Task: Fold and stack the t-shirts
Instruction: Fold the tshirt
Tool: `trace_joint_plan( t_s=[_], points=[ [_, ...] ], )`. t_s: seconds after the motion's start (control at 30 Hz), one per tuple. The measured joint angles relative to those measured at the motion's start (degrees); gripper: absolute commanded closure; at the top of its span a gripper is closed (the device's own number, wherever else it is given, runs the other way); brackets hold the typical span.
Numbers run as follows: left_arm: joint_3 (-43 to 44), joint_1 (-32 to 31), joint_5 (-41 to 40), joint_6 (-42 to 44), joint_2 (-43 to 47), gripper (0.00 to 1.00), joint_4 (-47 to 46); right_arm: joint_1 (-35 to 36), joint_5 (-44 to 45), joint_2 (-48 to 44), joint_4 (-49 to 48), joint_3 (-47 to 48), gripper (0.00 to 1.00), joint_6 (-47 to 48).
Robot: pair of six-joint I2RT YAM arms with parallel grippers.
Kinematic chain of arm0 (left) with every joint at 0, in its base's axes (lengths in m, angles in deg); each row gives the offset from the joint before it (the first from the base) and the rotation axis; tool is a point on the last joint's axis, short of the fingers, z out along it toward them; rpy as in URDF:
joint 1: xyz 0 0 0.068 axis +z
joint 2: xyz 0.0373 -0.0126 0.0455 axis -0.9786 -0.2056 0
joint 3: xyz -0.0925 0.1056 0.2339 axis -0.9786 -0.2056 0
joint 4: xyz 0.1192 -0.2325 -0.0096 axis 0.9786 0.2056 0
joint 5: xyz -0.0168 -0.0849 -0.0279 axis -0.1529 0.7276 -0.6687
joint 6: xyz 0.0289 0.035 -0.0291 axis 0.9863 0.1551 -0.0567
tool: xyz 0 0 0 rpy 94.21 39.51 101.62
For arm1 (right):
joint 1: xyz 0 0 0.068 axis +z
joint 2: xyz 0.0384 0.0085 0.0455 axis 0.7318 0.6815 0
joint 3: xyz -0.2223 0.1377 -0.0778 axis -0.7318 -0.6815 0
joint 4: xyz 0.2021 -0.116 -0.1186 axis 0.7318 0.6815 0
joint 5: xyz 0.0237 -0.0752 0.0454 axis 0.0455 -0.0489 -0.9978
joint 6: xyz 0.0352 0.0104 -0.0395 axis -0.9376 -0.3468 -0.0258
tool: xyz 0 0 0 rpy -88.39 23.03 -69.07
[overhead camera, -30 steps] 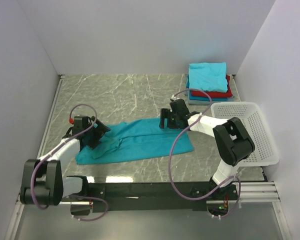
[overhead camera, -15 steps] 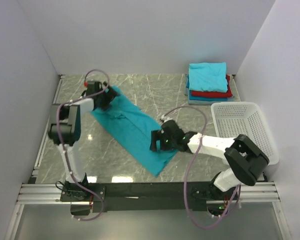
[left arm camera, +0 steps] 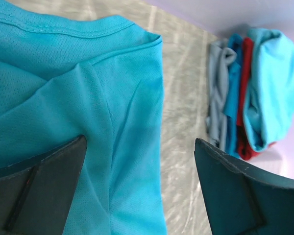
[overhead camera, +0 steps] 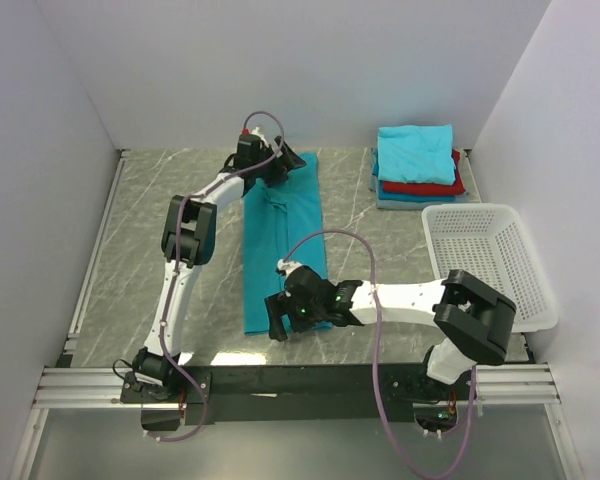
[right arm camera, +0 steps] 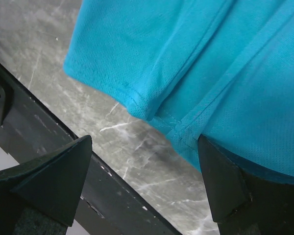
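Lab test cell; bare white walls (overhead camera: 280, 70); marble-look table (overhead camera: 140, 200); aluminium rail (overhead camera: 80, 386).

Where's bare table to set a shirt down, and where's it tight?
Bare: marble left of the left arm; also between the spread t-shirt and the basket. Tight: far right corner, filled by the folded stack, and the front, under the right arm.

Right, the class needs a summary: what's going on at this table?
Two robot arms are working on a teal t-shirt stretched in a long strip on the table. The left gripper hovers open over its far end, the right gripper open over its near hem; neither grips it. A stack of folded shirts sits far right, behind a white basket.
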Motion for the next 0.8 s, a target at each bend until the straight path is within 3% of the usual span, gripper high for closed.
trace_joint_plan(
  t_s=[0.27,0.5,0.63,0.8],
  points=[
    [0.4,-0.8,2.9,-0.5,-1.2,0.01,-3.5,1.0,3.0,2.1,4.4,4.0,0.05,0.4],
    [-0.2,-0.9,3.2,3.7,1.8,0.01,1.7,1.0,14.0,-0.5,11.4,6.8,0.01,-0.7],
    [-8.0,-0.9,3.3,6.7,12.3,0.01,6.5,0.7,21.0,-6.5,14.9,8.0,0.0,-2.4],
    [-22.3,-1.2,2.4,11.4,36.1,0.01,9.6,-2.8,28.4,-16.7,18.0,7.4,0.0,-6.6]
  ],
)
